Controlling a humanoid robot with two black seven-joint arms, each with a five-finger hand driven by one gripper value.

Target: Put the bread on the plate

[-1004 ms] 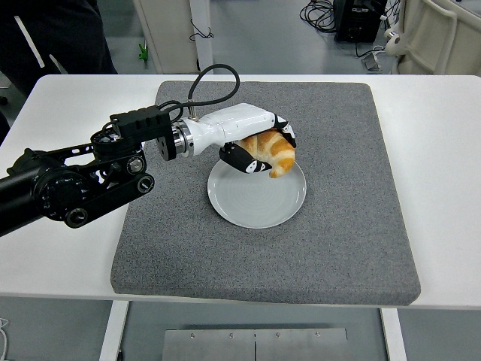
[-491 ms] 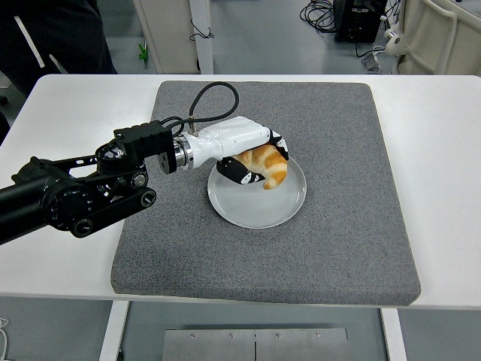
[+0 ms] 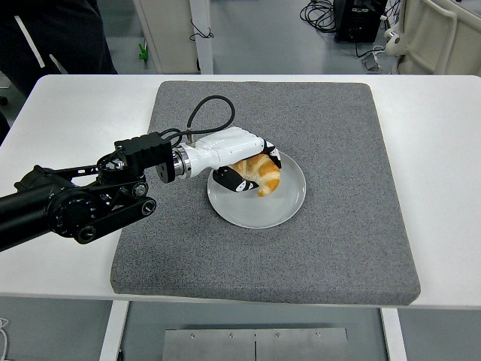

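your left hand (image 3: 244, 167) has come down and back toward the left of the frame over the last second. a second ago it held the bread (image 3: 259, 174) up over the plate's upper right rim, with the tip of the croissant hanging out past the edge; half a second ago it was lower and further in; now the bread sits over the plate's (image 3: 282, 207) upper left part, near the centre of the frame, low enough that its lower tip looks to be touching or just about touching the white surface. you cannot be sure from this one view whether it is truly resting there.

the fingers are clamped around the bread, the white back of the hand over the top of it and the dark fingertips curled beneath on the left side. nothing in the grip has loosened between the three frames; only the height and position have changed. the forearm has also dropped closer to the grey mat (image 3: 338, 248), and the cable loop above the wrist now leans further left.

what this means for you: the carry looks finished and the bread is inside the plate's rim, so the step left is the release. judging from how the fingers wrap under the croissant, opening them should let it settle, though it may roll a little toward the plate's middle. the plate itself has not shifted on the mat.

your right arm is not in view.
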